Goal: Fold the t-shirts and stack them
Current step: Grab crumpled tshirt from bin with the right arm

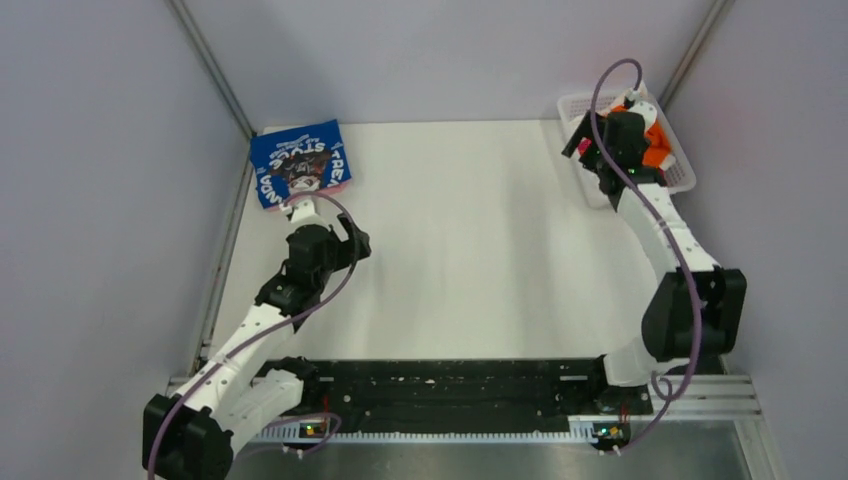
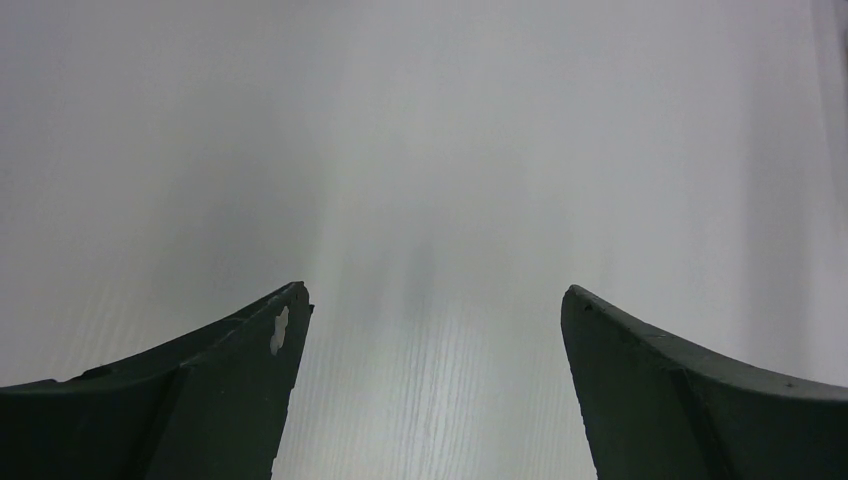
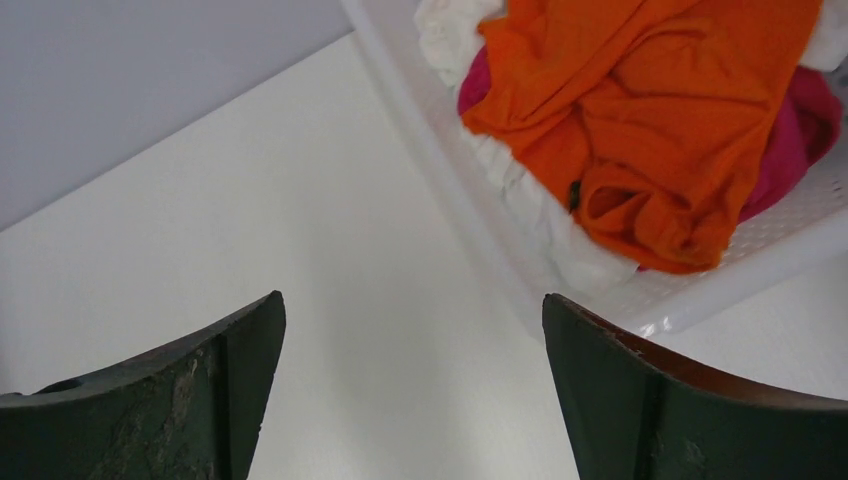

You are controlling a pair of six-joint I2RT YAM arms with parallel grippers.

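Top view: a folded blue t-shirt with white lettering [image 1: 300, 165] lies flat at the far-left corner of the white surface [image 1: 480, 250]. The right arm hides most of the white plastic lattice basket [image 1: 575, 105].

Left wrist: left jaws spread wide, gripping nothing.

Right wrist: right jaws wide, gripping nothing. A crumpled orange t-shirt [image 3: 650, 120] lies over magenta cloth [image 3: 800, 140] and white cloth [image 3: 540, 215] inside the basket, cut off by the frame.

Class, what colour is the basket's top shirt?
The top shirt is bright orange, clearest in the right wrist view.
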